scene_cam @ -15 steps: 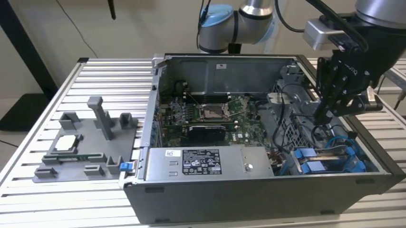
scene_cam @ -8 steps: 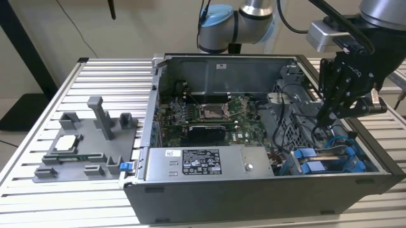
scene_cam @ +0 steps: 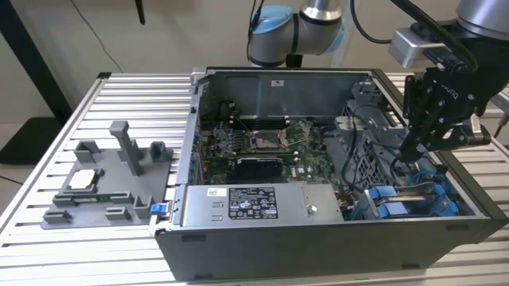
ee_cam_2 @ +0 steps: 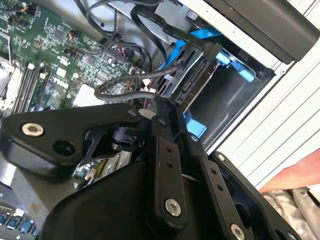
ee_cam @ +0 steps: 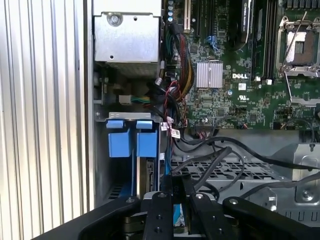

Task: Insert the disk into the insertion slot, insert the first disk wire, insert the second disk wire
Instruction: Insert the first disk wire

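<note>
Disk [scene_cam: 413, 192] sits in its blue carrier inside the slot [ee_cam_2: 225, 105], at the case corner on the exterior view's right; it looks seated, so the step in hand is judged to be a wire. Gripper [scene_cam: 415, 152] hangs over the cage, jaws drawn narrow, apparently pinching the end of a black wire [ee_cam_2: 120, 90] whose plug [ee_cam_2: 192, 82] meets the disk's edge. Whether the plug is fully home can't be told. To do it well: keep the plug square to the disk's edge, press straight in with no twist, and keep the slack loop away from the fingertips. Exterior view gives the gripper's place in the case, by the blue drive cage, but the fingers hide the contact. Second wrist view shows plug, loop and gripper [ee_cam_2: 164, 107] close up. First wrist view shows two blue tabs [ee_cam: 131, 139] side by side, the motherboard [ee_cam: 235, 95] and the gripper [ee_cam: 175, 187] by the cage.
</note>
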